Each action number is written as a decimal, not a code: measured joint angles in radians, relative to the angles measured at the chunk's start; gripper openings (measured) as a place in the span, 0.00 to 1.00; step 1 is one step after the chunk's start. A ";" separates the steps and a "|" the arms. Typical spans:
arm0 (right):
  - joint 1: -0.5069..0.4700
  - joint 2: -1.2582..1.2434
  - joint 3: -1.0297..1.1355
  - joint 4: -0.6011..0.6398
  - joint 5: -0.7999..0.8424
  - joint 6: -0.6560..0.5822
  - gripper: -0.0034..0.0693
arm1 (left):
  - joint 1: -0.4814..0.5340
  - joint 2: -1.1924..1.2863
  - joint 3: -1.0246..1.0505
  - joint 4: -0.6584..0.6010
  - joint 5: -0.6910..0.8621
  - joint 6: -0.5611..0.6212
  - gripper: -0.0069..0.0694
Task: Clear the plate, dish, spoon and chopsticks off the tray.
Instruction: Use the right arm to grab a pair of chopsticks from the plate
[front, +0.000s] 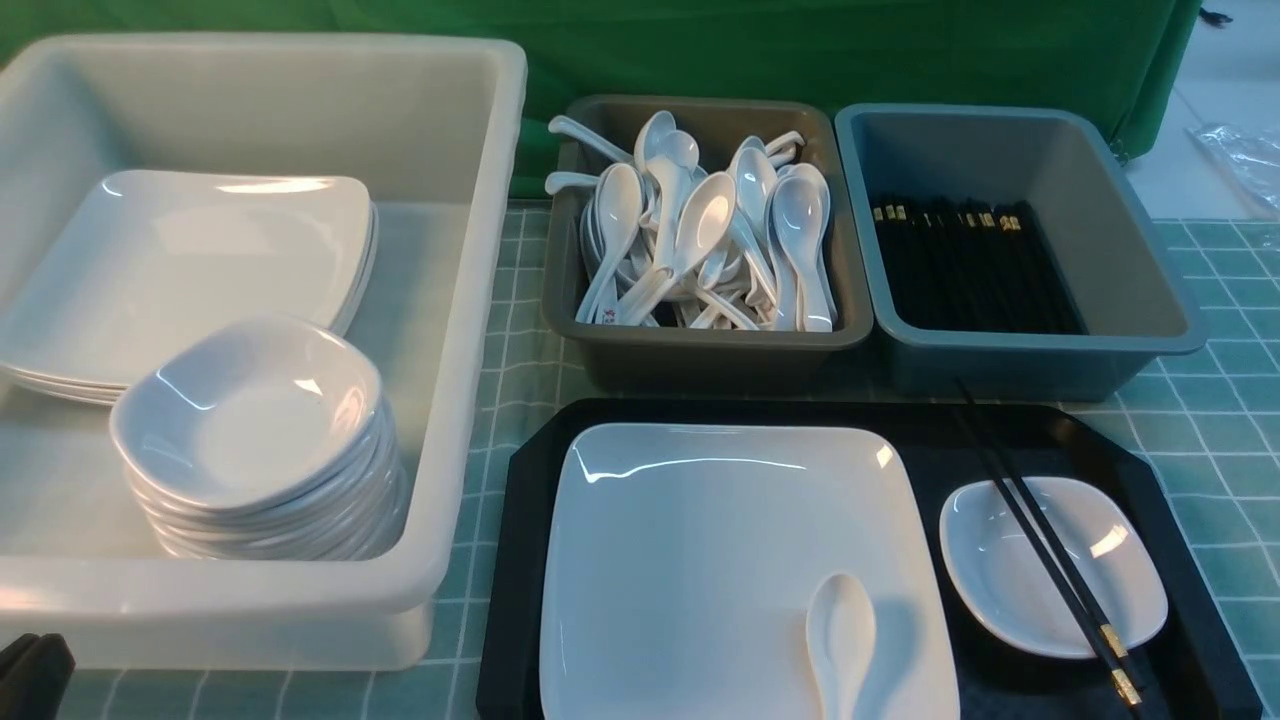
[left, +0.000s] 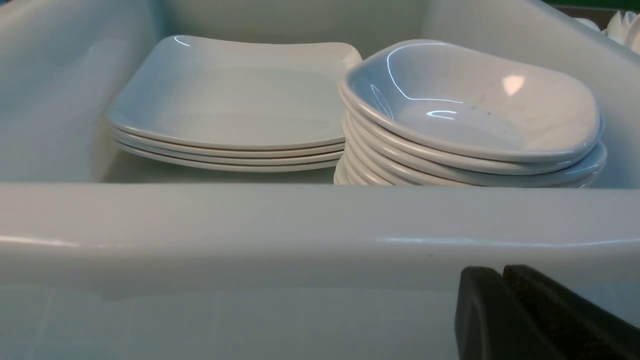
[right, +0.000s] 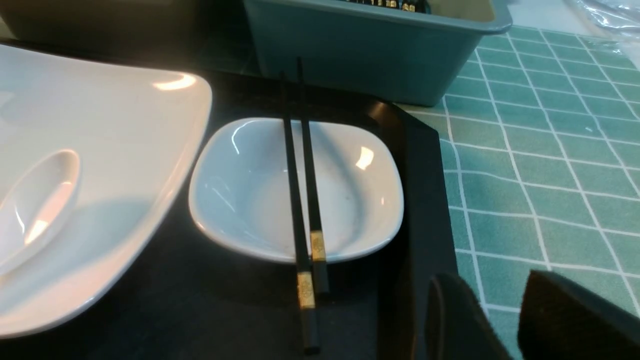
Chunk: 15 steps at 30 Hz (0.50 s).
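Note:
The black tray (front: 515, 560) lies at the front centre. On it sits the large white plate (front: 700, 560), with the white spoon (front: 842, 640) resting bowl-up at its near right corner. Right of the plate stands the small white dish (front: 1000, 600), and the black chopsticks (front: 1050, 560) lie across it, banded ends nearest me. My left gripper (left: 501, 272) is shut and empty, low in front of the white tub's near wall; it shows at the bottom left (front: 30, 675). My right gripper (right: 492, 280) is open and empty, over the cloth beside the tray's right edge (right: 420, 200), near the dish (right: 240, 200).
A big white tub (front: 470, 350) on the left holds a stack of plates (front: 180, 260) and a stack of small dishes (front: 250, 420). Behind the tray stand a grey bin (front: 700, 365) full of spoons and a blue-grey bin (front: 1110, 240) holding chopsticks. A green checked cloth covers the table.

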<state>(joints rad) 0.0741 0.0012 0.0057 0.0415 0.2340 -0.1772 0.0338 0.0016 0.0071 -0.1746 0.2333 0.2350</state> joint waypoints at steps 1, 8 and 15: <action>0.000 0.000 0.000 0.000 0.000 0.000 0.38 | 0.000 0.000 0.000 0.000 0.000 0.000 0.11; 0.000 0.000 0.000 0.000 0.000 0.000 0.38 | 0.000 0.000 0.000 -0.217 -0.141 -0.086 0.11; 0.000 0.000 0.000 0.000 0.000 0.000 0.38 | 0.000 0.000 -0.003 -0.426 -0.333 -0.226 0.11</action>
<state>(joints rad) 0.0741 0.0012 0.0057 0.0415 0.2340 -0.1772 0.0338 0.0016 0.0041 -0.6009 -0.0994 0.0091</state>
